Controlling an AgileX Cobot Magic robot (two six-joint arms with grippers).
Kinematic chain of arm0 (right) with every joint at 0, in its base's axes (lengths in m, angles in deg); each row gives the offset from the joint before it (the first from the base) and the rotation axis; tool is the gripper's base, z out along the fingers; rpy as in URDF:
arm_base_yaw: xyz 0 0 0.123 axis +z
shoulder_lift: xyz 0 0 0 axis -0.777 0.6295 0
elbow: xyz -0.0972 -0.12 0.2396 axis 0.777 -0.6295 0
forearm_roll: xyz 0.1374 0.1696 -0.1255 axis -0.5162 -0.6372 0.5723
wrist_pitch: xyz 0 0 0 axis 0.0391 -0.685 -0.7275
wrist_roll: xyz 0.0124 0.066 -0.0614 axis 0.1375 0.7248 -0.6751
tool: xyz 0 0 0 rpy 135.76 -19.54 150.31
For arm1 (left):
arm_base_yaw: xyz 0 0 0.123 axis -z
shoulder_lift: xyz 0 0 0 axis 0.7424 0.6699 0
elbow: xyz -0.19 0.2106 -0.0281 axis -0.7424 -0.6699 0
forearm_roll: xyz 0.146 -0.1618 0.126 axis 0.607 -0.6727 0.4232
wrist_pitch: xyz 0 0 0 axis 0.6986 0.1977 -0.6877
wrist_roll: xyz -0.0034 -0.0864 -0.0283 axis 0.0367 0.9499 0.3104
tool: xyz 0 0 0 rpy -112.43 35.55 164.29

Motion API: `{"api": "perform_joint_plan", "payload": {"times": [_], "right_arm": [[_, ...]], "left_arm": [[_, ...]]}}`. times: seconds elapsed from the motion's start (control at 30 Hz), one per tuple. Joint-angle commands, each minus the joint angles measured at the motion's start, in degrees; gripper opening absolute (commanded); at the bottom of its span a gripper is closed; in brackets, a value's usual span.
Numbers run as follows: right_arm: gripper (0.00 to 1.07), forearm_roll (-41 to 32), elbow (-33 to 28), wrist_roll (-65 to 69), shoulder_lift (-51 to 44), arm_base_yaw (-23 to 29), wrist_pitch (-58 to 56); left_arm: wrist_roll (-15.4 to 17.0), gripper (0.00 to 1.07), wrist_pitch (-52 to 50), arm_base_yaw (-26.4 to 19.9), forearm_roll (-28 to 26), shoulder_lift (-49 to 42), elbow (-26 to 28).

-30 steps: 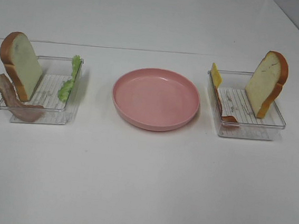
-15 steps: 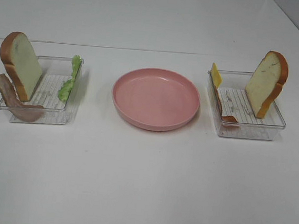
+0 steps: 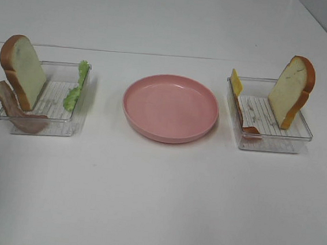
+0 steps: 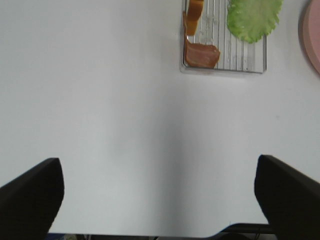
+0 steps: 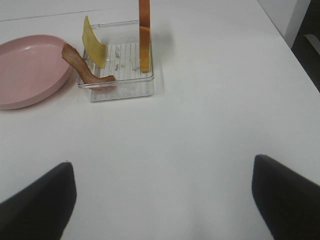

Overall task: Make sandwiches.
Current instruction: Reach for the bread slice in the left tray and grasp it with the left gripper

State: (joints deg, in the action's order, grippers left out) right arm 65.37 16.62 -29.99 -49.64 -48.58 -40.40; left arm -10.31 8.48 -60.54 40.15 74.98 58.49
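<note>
Left pincer (image 4: 160,197) and right pincer (image 5: 164,200) stand apart, empty. Sandwich parts (image 3: 73,93) sit in two trays (image 3: 271,143) flanking the plate (image 3: 170,107) (bread slices (image 3: 288,91) on edge, apparently leaning). Hazard: an off-centre grasp topples a slice or drags its tray.

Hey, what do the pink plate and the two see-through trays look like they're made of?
Pink round plate: likely plastic, smooth with a soft sheen; pale highlights follow its rim. Clear ribbed trays: probably hard plastic, glossy; the white table shows through their walls.
</note>
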Motion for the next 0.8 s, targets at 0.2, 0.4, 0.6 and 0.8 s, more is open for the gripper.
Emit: {"api": "perform_joint_plan", "payload": {"times": [0.2,0.4,0.6,0.8], "right_arm": [[0.89,0.1,-0.2,-0.2,-1.8,0.0,0.6],[0.89,0.1,-0.2,-0.2,-1.8,0.0,0.6],[0.89,0.1,-0.2,-0.2,-1.8,0.0,0.6],[0.89,0.1,-0.2,-0.2,-1.8,0.0,0.6]], "left_arm": [[-1.0,0.98,6.1,2.4,1.3,31.7,26.8],[3.7,0.98,6.1,9.0,5.0,45.4,37.9],[5.1,0.98,6.1,12.4,5.1,54.1,44.6],[6.5,0.98,6.0,14.9,6.1,62.3,48.9]]}}
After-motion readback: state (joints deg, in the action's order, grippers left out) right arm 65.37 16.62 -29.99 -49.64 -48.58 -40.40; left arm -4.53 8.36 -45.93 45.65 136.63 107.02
